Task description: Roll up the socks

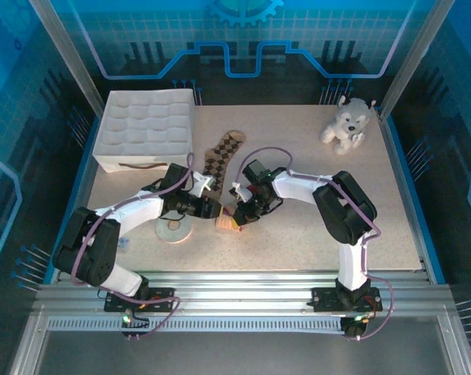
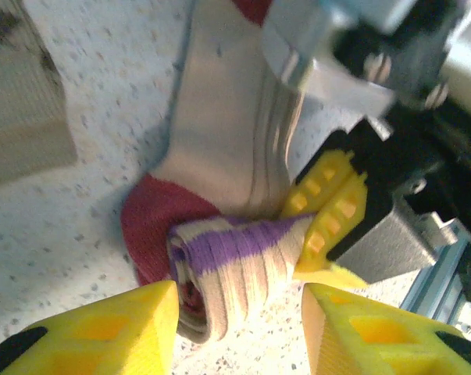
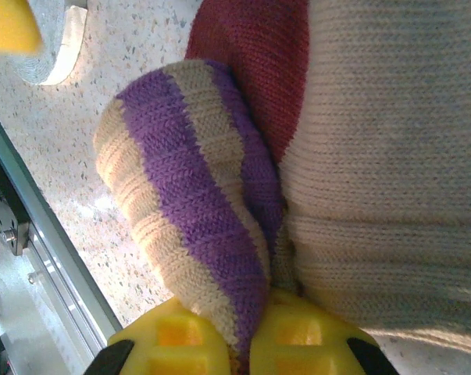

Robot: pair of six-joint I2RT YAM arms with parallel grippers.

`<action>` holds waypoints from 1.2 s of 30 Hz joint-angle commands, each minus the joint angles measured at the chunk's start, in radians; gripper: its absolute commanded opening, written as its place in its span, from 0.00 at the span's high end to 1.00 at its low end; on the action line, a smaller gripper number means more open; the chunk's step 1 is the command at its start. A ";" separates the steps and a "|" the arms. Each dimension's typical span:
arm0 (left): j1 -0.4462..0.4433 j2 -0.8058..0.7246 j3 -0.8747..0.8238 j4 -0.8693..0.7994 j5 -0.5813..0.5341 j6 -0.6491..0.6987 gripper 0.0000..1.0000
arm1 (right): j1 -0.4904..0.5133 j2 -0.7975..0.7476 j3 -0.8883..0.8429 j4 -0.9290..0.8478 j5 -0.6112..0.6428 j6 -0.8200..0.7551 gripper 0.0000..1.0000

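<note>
Near edge of the table (image 1: 297, 242), left of middle: one round flat disc (image 1: 173, 230), lying alone just beside the left arm.

Just past it, about mid-table, both grippers meet over the striped sock (image 2: 227, 117). Its purple-and-tan cuff is wound into a short fat roll (image 3: 188, 195) with the dark red heel right behind it.

Right gripper (image 3: 235, 344): jaws pinched tight on one end of the roll, fabric squeezed between the yellow pads.

Left gripper (image 2: 239, 332): jaws parted and straddling the roll. One finger is about touching it, and a sliver of table shows at the other. It reads as loose, not clamped.

Key relation: the roll lies crosswise in the left gap, roughly finger to finger. The flat tan length of the sock runs straight away from the left fingertips and under the right gripper. Rolling on means pushing the roll along that length. Both grippers are on it, but only the right has a grip.

Farther back: the argyle sock (image 1: 224, 152) lies flat and unrolled, long axis near-to-far, near end just beyond the two wrists.

Far left corner: one white box (image 1: 141, 117). Far right corner: one plush dog (image 1: 346, 123).

Count: two socks (one part-rolled, one untouched), two grippers, one disc, one box, one dog.
</note>
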State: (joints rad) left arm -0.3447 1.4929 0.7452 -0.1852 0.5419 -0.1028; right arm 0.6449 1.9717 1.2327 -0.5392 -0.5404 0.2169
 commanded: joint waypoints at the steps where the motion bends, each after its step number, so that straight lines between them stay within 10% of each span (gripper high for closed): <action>1: -0.041 -0.024 -0.035 0.064 -0.025 0.019 0.55 | -0.015 0.075 -0.014 -0.076 0.114 -0.008 1.00; 18: -0.119 0.133 0.011 0.038 -0.158 0.020 0.60 | 0.001 0.093 -0.001 -0.045 0.098 -0.003 1.00; 27: -0.148 0.172 0.025 -0.018 -0.261 -0.035 0.64 | 0.012 -0.101 -0.094 0.092 0.140 0.053 0.68; 36: -0.154 0.168 0.076 -0.093 -0.324 -0.078 0.66 | 0.012 -0.343 -0.233 0.290 0.246 0.194 0.58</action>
State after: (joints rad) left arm -0.4961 1.6321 0.8078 -0.1780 0.3019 -0.1543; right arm 0.6552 1.6951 1.0351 -0.3496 -0.3580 0.3408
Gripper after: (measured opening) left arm 0.344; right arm 0.417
